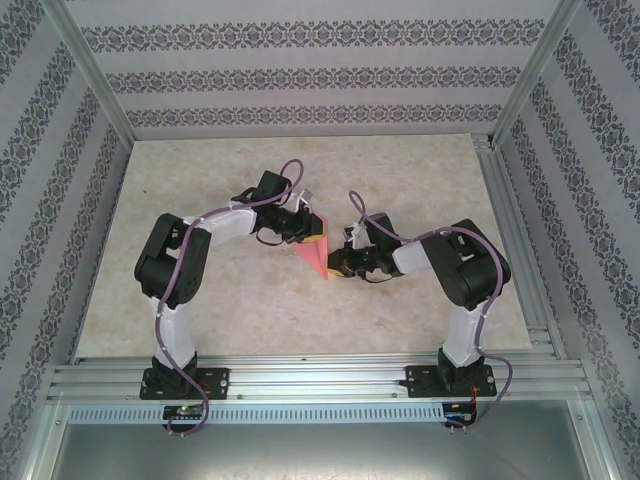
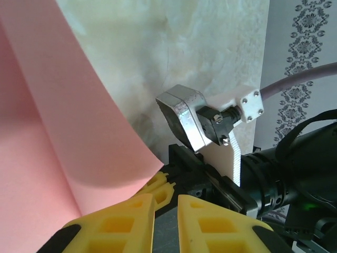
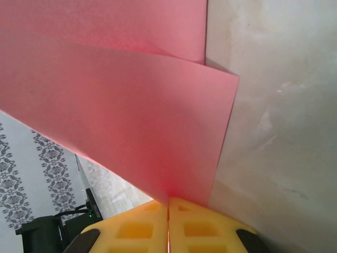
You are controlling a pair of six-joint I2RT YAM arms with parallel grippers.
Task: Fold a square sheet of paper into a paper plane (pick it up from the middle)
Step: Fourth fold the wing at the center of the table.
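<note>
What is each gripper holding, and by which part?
The right gripper pinches the pink paper sheet near a corner; the left gripper, slightly open, holds nothing.

Pale marble-patterned table [image 1: 220, 310]

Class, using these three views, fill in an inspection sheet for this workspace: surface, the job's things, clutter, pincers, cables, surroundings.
Surface: pale marbled tabletop, no marks seen.
Job's things: pink paper sheet, folded over into two layers, between the two arms, tapering to a point toward the near edge.
Clutter: nothing seen.
Pincers: right pincer shut on the sheet's edge; left pincer fingers slightly parted, with the sheet beside them and contact unclear.
Cables: purple cables run along both arms and loop loose near each wrist.
Surroundings: patterned wall panels on three sides; aluminium rail frame at the near edge carries the arm bases.
</note>
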